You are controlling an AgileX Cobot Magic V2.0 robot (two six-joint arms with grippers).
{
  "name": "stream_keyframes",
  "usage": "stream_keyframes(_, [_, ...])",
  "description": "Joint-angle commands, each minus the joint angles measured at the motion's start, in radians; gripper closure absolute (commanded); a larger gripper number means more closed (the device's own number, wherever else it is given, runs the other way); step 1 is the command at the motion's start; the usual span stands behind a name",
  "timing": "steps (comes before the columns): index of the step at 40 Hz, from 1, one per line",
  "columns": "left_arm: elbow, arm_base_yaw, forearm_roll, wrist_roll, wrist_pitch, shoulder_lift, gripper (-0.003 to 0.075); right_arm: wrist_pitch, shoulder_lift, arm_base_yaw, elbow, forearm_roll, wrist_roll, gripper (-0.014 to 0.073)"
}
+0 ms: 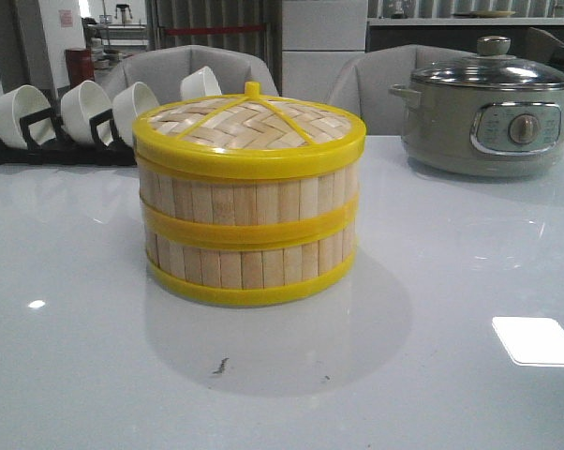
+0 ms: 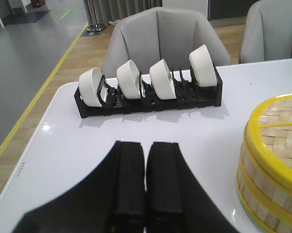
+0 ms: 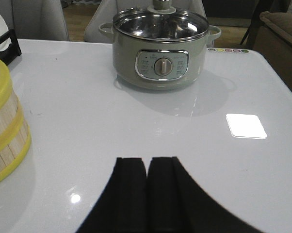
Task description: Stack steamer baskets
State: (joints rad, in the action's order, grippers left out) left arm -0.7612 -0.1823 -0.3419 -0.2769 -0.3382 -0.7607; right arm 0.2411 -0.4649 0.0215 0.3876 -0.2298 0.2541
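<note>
Two steamer baskets (image 1: 249, 234) stand stacked one on the other near the middle of a glossy white counter (image 1: 451, 281), the yellow bottom rim of the upper ring sitting flush on the top rim of the lower. A woven-bamboo lid (image 1: 249, 127) with a yellow rim and small knob caps the stack.

Along the counter's far edge toward its left corner, a black rack (image 2: 151, 99) holds four white bowls (image 2: 129, 80) tipped on edge; the rack sits close behind the stack but apart from it. Toward the far right corner stands a grey electric pot (image 1: 488, 117) with a glass lid, well apart from the baskets, with bare counter lying between them. Grey chairs (image 1: 193, 66) are drawn up beyond the far edge.

The left end effector (image 2: 146, 184) hovers above the counter's left side, its two black fingers (image 2: 129, 179) pressed together and gripping nothing, the stack off to one side of it. The right end effector (image 3: 147, 189) hangs likewise over the right side, fingers closed on nothing, with the pot ahead of it and the baskets at the margin of its view. The near half of the counter around the stack carries only reflections and a few dark specks (image 1: 221, 366).
</note>
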Motion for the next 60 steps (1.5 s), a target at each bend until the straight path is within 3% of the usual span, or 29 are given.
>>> stream_keyframes(1, [-0.028, 0.002, -0.001, -0.001, 0.071, 0.001, 0.0634, -0.084, 0.0, -0.006, 0.031, -0.013, 0.001, 0.0537])
stream_keyframes(29, [-0.028, 0.002, -0.001, -0.001, 0.071, 0.004, 0.0634, -0.084, 0.0, -0.006, 0.031, -0.013, 0.001, 0.0537])
stream_keyframes(33, [-0.028, 0.002, 0.152, -0.007, 0.075, 0.029, 0.0634, -0.084, 0.0, -0.006, 0.031, -0.013, 0.001, 0.0537])
stream_keyframes(36, [-0.027, 0.002, 0.16, -0.007, 0.07, 0.057, 0.0634, -0.084, 0.0, -0.006, 0.031, -0.013, 0.001, 0.0537])
stream_keyframes(60, [0.357, 0.002, 0.216, -0.007, 0.247, 0.463, 0.0634, -0.084, 0.0, -0.006, 0.031, -0.013, 0.001, 0.0537])
